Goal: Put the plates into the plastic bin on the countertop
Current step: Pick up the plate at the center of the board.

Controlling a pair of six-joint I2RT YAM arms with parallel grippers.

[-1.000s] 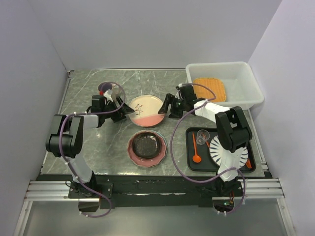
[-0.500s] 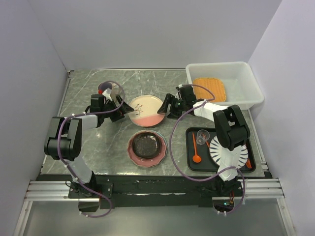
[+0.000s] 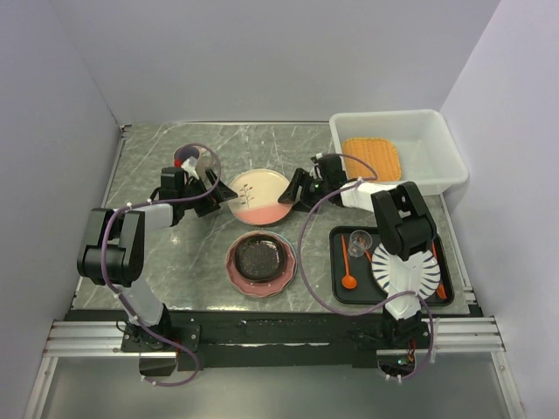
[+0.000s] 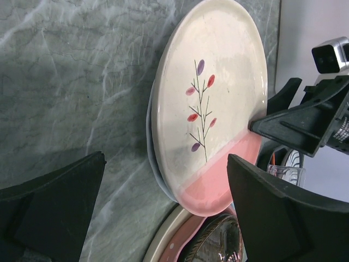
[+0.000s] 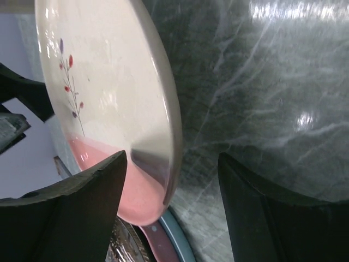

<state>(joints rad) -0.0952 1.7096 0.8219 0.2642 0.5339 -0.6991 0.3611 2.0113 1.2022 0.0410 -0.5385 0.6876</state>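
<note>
The pink-and-cream floral plate [image 3: 259,197] lies on the grey-green marble table [image 3: 262,144] at the middle of the overhead view, between the two arms. The left tool [image 3: 214,201] sits just beside the plate's left edge, released. In its wrist view both fingers stand wide apart and touch nothing, with the plate ahead of them. The right tool [image 3: 293,188] is at the plate's right edge, also unclenched. In its wrist view the plate's rim runs into the gap between the two fingers, and neither finger presses on it. A pale blue rim [image 5: 175,240] shows under the floral plate.

The plastic bin [image 3: 437,166] stands at the upper right of the table with the orange plate [image 3: 371,157] inside it. Below the floral plate, the black speckled plate [image 3: 259,258] rests on a pink plate [image 3: 234,266]. At the lower right a black tray [image 3: 339,288] carries a striped plate [image 3: 410,278].
</note>
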